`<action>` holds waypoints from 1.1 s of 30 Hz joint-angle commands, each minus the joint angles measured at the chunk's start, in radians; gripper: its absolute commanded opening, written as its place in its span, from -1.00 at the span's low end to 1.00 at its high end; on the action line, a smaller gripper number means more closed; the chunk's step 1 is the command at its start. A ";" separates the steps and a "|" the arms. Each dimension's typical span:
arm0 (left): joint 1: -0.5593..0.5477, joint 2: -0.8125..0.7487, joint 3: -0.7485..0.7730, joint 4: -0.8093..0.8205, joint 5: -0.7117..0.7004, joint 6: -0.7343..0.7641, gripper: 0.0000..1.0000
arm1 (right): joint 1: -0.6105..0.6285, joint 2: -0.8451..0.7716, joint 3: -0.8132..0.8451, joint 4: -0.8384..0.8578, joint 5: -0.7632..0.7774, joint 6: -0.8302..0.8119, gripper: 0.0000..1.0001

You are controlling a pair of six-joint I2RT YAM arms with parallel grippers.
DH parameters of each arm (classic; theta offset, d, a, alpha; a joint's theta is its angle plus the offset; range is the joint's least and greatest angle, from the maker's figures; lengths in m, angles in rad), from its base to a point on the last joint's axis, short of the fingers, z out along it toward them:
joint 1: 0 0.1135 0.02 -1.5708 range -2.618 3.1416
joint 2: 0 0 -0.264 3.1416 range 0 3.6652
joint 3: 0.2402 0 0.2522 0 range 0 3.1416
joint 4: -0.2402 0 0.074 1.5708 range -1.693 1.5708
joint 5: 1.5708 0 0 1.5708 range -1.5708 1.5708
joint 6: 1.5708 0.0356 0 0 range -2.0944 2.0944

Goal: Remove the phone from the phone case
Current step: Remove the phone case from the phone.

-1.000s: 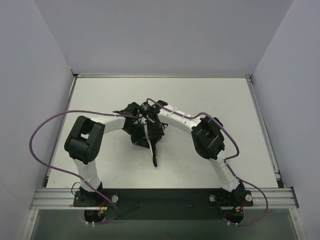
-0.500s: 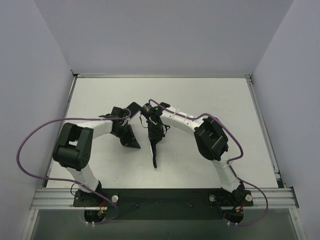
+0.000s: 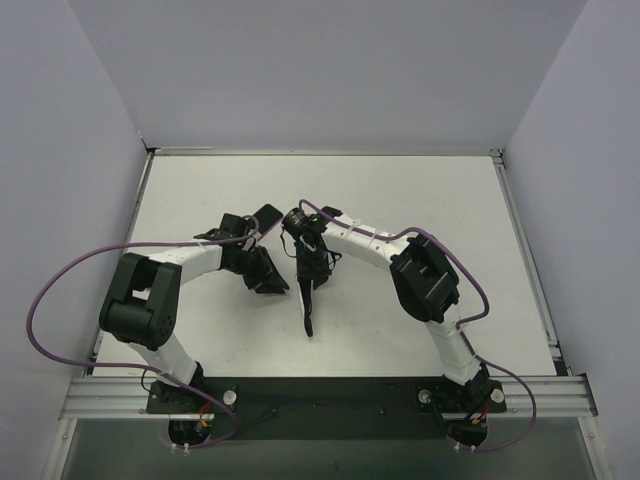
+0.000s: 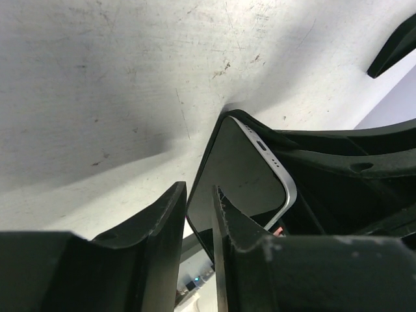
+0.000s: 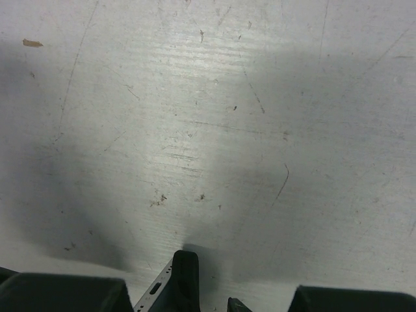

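The phone partly in its black case stands on edge at the table's middle and looks like a thin dark strip from above. My right gripper is at its far end and holds it. The right wrist view shows a bare silver phone edge with a port beside a black case corner. My left gripper is just left of the phone, apart from it. Its jaws stand almost closed around a narrow gap. Past them are the dark screen and silver frame of the phone.
Grey walls enclose the white table on three sides. Purple cables loop out from both arms, the left one far to the left. A black rail runs along the near edge. A dark gripper part shows at top right.
My left gripper has pulled away to the left from the right gripper, where both were bunched together. The phone stayed with the right gripper, which hardly moved.
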 commanded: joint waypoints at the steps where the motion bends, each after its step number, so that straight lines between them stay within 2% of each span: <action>1: 0.001 -0.035 -0.002 0.069 0.063 -0.052 -0.32 | 0.084 0.150 -0.107 -0.094 0.024 0.015 -0.48; 4: 0.002 -0.041 0.003 0.064 0.072 -0.054 -0.25 | 0.093 0.150 -0.101 -0.091 0.024 0.012 -0.51; 5: 0.002 -0.042 0.003 0.062 0.072 -0.059 -0.25 | 0.093 0.153 -0.100 -0.091 0.024 0.011 -0.60; 6: 0.002 -0.045 0.001 0.064 0.069 -0.063 -0.25 | 0.096 0.153 -0.097 -0.090 0.021 0.006 -0.92; 7: 0.002 -0.053 0.000 0.062 0.064 -0.066 -0.25 | 0.097 0.155 -0.095 -0.088 0.018 0.005 -1.00; 13: 0.007 -0.064 -0.007 0.062 0.060 -0.075 -0.26 | 0.108 0.123 -0.138 -0.088 0.046 0.003 -1.00; 19: 0.009 -0.070 -0.005 0.087 0.098 -0.109 -0.24 | 0.107 0.012 -0.186 -0.022 0.118 -0.015 -1.00; 22: 0.010 -0.085 -0.002 0.102 0.113 -0.144 -0.16 | 0.110 0.011 -0.166 -0.010 0.161 -0.041 -1.00; 23: 0.010 -0.087 0.003 0.102 0.119 -0.157 -0.06 | 0.110 0.012 -0.175 0.002 0.173 -0.051 -1.00; 27: 0.024 -0.099 0.006 0.095 0.127 -0.167 0.07 | 0.116 -0.026 -0.256 0.111 0.222 -0.065 -1.00; 30: 0.045 -0.111 -0.011 0.092 0.136 -0.163 0.07 | 0.113 -0.090 -0.331 0.244 0.267 -0.069 -1.00; 33: 0.055 -0.131 -0.030 0.056 0.133 -0.120 0.04 | 0.098 -0.107 -0.337 0.252 0.284 -0.037 -1.00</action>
